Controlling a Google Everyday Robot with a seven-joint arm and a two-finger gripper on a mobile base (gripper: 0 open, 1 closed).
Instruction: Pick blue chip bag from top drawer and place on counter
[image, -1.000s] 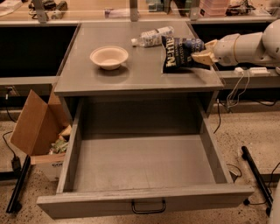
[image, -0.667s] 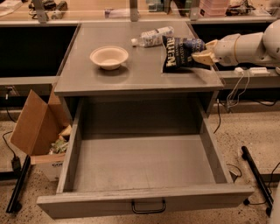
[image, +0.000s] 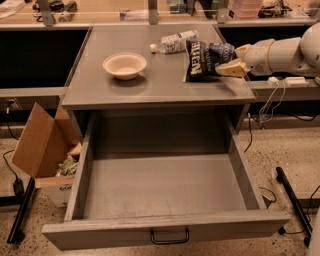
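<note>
Nothing moved — blue chip bag (image: 205, 60) rests on tabletop (image: 165, 82), gripper (image: 234, 60) jaws opening at its right edge; top drawer (image: 160, 185) emptied — release under way.

blue chip bag (image: 205, 60), crinkly dark navy with white lettering, stands tilted on the counter (image: 160, 80) (flat matte grey) near its 2 o'clock corner. gripper (image: 234, 60) at the bag's 3 o'clock, opening at its edge. top drawer (image: 165, 185) pulled wide open, bare grey floor showing, black handle at 6 o'clock.
</note>
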